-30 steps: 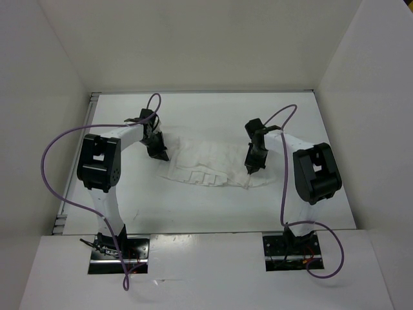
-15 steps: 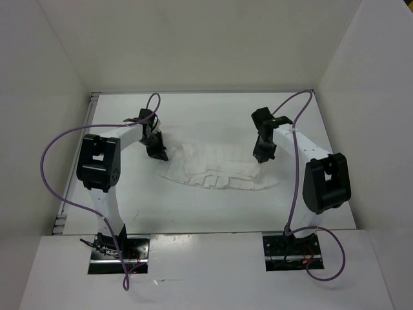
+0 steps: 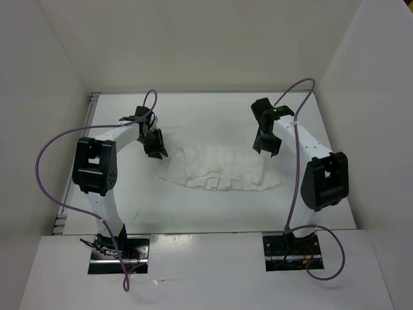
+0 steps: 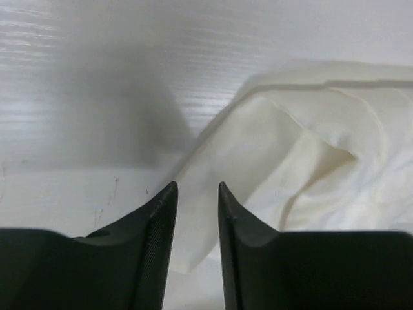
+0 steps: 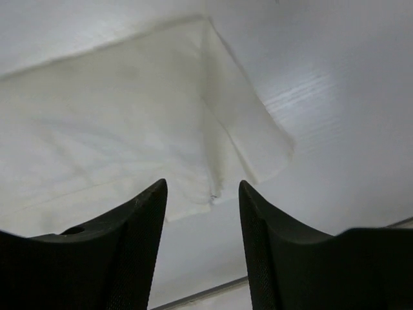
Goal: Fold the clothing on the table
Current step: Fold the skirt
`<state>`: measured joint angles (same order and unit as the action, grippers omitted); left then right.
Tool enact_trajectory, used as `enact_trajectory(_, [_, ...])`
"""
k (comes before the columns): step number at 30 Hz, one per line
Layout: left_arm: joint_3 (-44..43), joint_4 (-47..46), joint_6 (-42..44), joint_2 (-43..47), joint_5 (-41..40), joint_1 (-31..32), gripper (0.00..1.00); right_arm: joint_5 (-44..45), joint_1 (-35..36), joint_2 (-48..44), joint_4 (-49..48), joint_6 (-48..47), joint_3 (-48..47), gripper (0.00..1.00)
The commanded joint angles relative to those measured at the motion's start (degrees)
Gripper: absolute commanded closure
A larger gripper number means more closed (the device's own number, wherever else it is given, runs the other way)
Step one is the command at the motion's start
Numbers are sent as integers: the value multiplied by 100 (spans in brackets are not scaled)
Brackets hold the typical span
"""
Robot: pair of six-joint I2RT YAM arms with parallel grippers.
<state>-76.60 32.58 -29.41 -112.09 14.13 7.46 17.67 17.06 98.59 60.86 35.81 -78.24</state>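
Right end effector (image 3: 266,151) wide (fingers pointing down) over clothing (image 3: 219,169), left end effector (image 3: 158,152) low, narrowly parted.

Overhead: left claw (image 3: 157,146) sits over the left end of the skirt (image 3: 219,169) and right claw (image 3: 266,147) over its far right corner. Cloth under both is hidden, but the wrist views show neither claw gripping it. Waistband too small to pick out. Near strip of the surface (image 3: 193,210) is hidden behind the white panel (image 3: 206,271) holding the arm bases. Left wrist: skirt cut off by the right edge, lower part hidden behind the fingers (image 4: 151,252), finger bases cut off at the bottom. Right wrist: skirt cut off at the left edge, near part behind the fingers.
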Motion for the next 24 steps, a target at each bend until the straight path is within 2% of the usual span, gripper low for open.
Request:
enact_trajectory(1, [-302, 73, 164, 932, 72, 35, 59, 379, 69, -674, 383, 58, -955, 46])
enact_trajectory(2, [-399, 143, 164, 1048, 159, 36, 49, 151, 69, -674, 383, 57, -957, 44])
enact_trajectory(5, [-584, -75, 164, 1286, 773, 211, 46, -445, 245, -613, -257, -4, -632, 44])
enact_trajectory(9, [-496, -795, -3, 1244, 2021, 413, 46, -1062, 245, -350, -1382, -4, 18, 46])
enact_trajectory(10, [-496, -919, -99, 1147, 2563, 414, 48, -1064, 245, -262, -1671, -74, 97, 46])
enact_trajectory(14, [-496, -1857, -564, 584, 3673, 746, 54, -1002, 113, 388, -1701, -188, -103, 47])
enact_trajectory(19, [-812, -1983, -689, -224, 3544, 950, 61, -1020, -88, 609, -1753, -303, -280, 47])
enact_trajectory(24, [-586, -1913, -873, -866, 2773, 950, 70, -1318, -203, 793, -1753, -373, -280, 47])
